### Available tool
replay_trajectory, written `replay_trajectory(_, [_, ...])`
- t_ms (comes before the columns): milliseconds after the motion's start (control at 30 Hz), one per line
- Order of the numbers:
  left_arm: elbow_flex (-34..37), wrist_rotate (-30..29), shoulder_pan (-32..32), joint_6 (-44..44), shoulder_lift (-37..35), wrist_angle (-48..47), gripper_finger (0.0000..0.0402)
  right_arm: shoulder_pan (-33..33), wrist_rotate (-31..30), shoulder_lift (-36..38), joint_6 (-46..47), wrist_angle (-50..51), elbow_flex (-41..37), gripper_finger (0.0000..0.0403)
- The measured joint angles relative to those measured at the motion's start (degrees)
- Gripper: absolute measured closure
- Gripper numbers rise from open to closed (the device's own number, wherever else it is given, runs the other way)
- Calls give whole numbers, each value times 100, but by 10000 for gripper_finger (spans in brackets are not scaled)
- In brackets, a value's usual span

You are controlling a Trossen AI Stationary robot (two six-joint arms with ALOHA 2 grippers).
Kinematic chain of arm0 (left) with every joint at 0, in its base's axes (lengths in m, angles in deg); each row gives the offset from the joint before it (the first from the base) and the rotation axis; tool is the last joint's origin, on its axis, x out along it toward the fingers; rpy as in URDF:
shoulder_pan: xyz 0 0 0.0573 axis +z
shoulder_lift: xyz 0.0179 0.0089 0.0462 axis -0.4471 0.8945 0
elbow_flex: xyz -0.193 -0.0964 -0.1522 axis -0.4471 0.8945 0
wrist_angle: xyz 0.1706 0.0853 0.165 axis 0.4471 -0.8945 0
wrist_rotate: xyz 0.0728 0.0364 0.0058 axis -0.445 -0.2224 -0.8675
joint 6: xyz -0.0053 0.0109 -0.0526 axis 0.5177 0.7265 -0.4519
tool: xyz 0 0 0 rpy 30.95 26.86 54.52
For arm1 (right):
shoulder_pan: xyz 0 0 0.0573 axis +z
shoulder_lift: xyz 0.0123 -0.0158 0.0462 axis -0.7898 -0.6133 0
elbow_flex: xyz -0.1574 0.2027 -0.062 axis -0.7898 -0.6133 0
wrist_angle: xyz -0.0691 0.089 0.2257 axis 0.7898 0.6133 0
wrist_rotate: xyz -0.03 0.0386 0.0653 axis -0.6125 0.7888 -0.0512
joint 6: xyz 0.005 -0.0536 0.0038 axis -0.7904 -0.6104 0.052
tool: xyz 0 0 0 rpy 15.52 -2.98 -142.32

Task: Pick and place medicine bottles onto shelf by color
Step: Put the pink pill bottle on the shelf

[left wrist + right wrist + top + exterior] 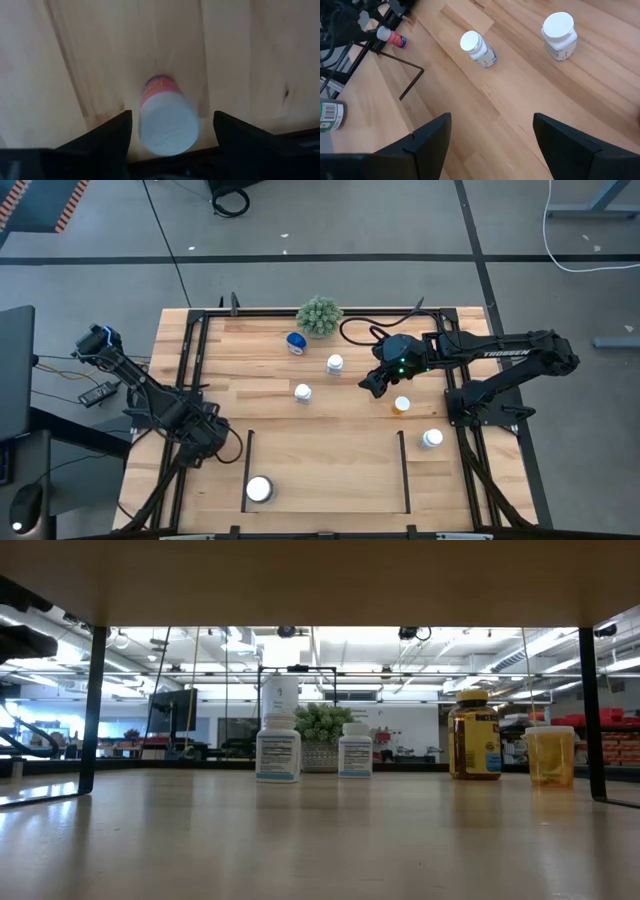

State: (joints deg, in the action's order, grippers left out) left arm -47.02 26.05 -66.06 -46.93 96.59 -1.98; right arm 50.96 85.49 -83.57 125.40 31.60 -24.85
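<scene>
High view: both pincers (212, 442) (372, 383) gape apart over the light wood table (330, 460), grey floor (320, 230) around.

"trossen" on right arm (505, 353)

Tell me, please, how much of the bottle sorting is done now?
Done: one white-capped bottle stands at the shelf's left strip. In hand: nothing; the left gripper is open above a pink-labelled bottle, and the right gripper hangs open mid-table. Left: six bottles outside, among them the blue bottle and the amber bottle.
</scene>
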Motion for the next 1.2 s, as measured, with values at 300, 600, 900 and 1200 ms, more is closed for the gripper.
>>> replay_trajectory(300, [0, -1, 7, -36, 2, 172, 144, 1, 0, 0, -33, 0, 1, 114])
replay_trajectory(600, [-8, 13, 7, 10, 4, 172, 234, 0, -2, 0, -61, 0, 0, 114])
replay_trajectory(900, [-2, 158, 7, -9, 7, 155, 288, 1, 0, 0, -63, 0, 1, 114])
replay_trajectory(1200, [-214, 162, 14, -143, 7, -76, 246, 2, -1, 0, -66, -2, 1, 114])
